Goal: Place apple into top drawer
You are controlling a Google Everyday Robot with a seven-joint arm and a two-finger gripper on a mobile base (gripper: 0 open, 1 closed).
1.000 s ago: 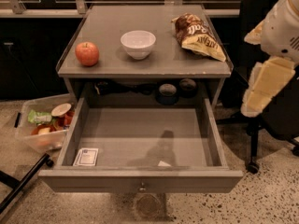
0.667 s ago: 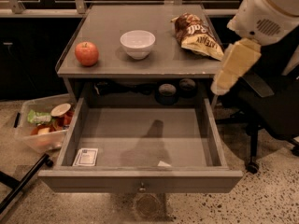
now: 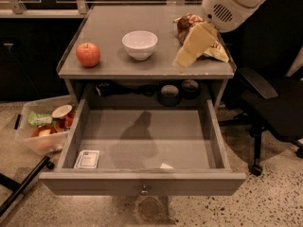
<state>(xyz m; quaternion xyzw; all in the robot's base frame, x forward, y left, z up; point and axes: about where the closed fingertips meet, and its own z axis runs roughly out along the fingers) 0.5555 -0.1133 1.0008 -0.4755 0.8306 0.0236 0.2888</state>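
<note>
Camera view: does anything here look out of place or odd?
Yes: a clear tub of food sits on the floor, left of the open drawer, not on the cabinet top. The apple sits on that top; the gripper hovers by the chip bag.

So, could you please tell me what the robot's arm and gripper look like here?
The arm is a rounded white shell with a dark grille of small vent holes. The gripper, over the right side of the cabinet top by the snack bag, is a pale cream, blocky wedge tapering to its tip. No cables or lettering show.
</note>
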